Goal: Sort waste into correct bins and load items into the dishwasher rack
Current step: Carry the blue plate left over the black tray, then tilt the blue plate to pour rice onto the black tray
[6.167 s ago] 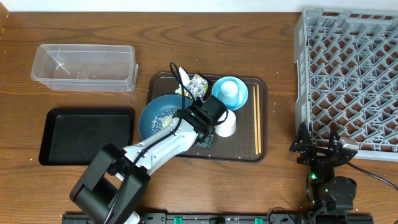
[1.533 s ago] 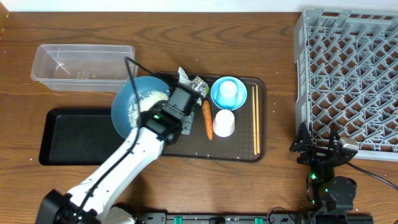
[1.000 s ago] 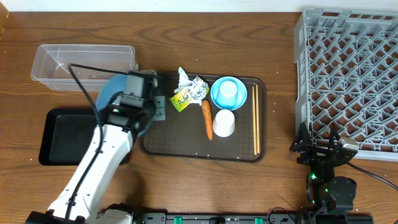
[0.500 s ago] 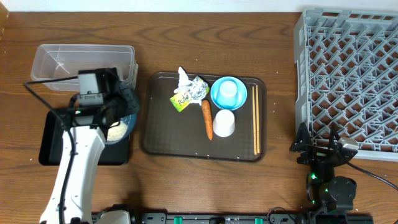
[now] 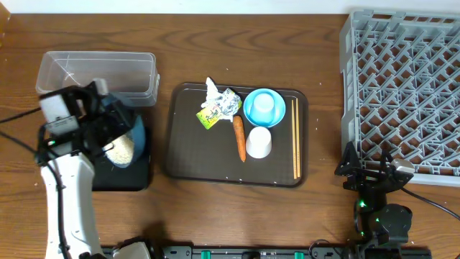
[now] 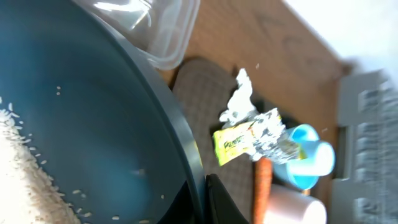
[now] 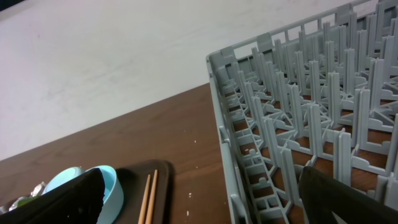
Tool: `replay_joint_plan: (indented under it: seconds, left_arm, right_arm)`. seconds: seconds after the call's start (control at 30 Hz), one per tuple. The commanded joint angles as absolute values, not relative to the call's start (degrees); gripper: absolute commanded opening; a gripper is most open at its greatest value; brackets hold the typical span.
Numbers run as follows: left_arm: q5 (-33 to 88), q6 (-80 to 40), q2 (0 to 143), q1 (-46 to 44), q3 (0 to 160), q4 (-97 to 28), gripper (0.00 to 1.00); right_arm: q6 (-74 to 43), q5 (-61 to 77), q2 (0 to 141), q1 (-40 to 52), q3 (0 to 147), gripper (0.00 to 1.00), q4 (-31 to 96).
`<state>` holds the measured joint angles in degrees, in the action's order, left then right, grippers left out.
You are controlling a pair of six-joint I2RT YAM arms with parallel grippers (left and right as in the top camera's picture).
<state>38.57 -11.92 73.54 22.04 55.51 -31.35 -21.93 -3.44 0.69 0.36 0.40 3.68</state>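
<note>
Pincers are sitting in opposite states: the left pincer (image 6: 202, 194) is clamping the rim of the wide blue bowl (image 5: 136, 133), tilting it above the right part of the black tray (image 5: 126, 178), and rice (image 5: 121, 150) is lying heaped at its low side. Just behind, the clear tub (image 5: 97, 75) is standing on the table (image 5: 215, 43). The wrapper (image 5: 218, 108), carrot (image 5: 238, 137), small light-blue bowl (image 5: 251, 115), white cup (image 5: 259, 142) and 2 chopsticks (image 5: 295, 137) are lying on the brown tray (image 5: 170, 155). The right pincer (image 5: 368, 165) is resting wide open at the rack's (image 5: 402, 93) near left corner.
</note>
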Motion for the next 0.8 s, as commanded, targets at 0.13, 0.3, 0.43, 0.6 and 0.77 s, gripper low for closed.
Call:
replay_joint_plan:
  seconds: [0.13,0.3,0.43,0.6,0.77]
  left_arm:
    - [49.08,-11.18,72.77,31.05,55.51,-34.76,0.06]
    - [52.8,-11.09,72.77,34.68,55.51,-35.31,0.06]
    - [56.36,-10.92,72.99,37.15,55.51,-35.05,0.06]
    - [62.04,-10.92,73.03,40.21,55.51,-34.61,0.06]
    - [68.38,-10.98,73.03,43.42,55.51,-33.74,0.06]
  right_arm:
    - [-22.24,-3.84,0.38,0.82,0.32,0.99,3.9]
    - [-22.24,-3.84,0.38,0.82,0.32,0.99,3.9]
    - [-22.24,-3.84,0.38,0.82,0.32,0.99,3.9]
    - [-22.24,-3.84,0.38,0.82,0.32,0.99,3.9]
    - [-22.24,-3.84,0.38,0.82,0.32,0.99,3.9]
